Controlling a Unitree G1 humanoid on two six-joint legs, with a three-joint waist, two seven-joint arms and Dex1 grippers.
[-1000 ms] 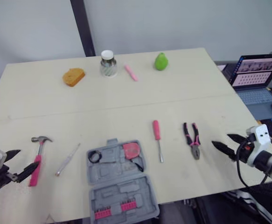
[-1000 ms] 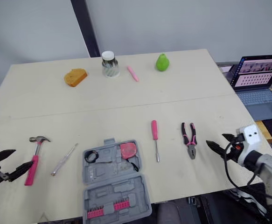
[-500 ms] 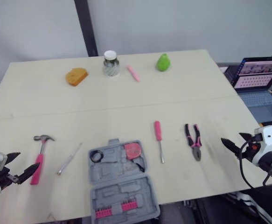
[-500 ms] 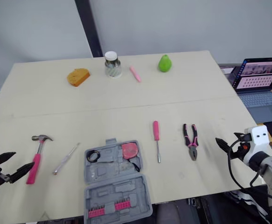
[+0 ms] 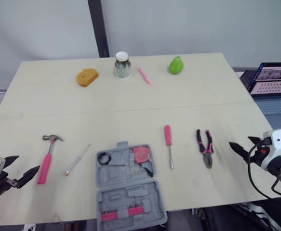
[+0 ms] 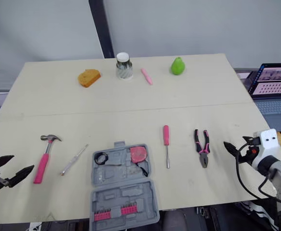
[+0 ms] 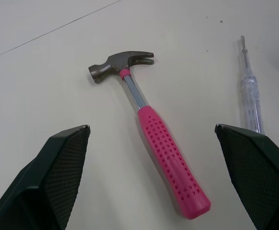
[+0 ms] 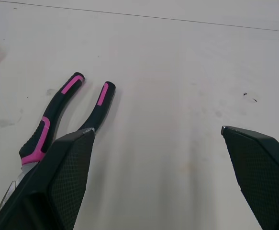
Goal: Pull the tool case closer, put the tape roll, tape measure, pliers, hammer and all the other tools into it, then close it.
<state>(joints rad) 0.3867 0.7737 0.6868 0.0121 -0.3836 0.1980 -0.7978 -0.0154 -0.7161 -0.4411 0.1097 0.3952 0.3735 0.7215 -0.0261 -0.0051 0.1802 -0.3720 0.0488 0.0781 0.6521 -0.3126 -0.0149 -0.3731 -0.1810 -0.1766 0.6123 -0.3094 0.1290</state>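
Left jaws by the pink-handled steel hammer (image 5: 47, 159) and right jaws by the black-and-pink pliers (image 5: 206, 147) both gape empty; the open grey plastic tool case (image 5: 129, 185) sits at the pale desk's (image 5: 130, 110) near edge, where a careless tug might topple it.
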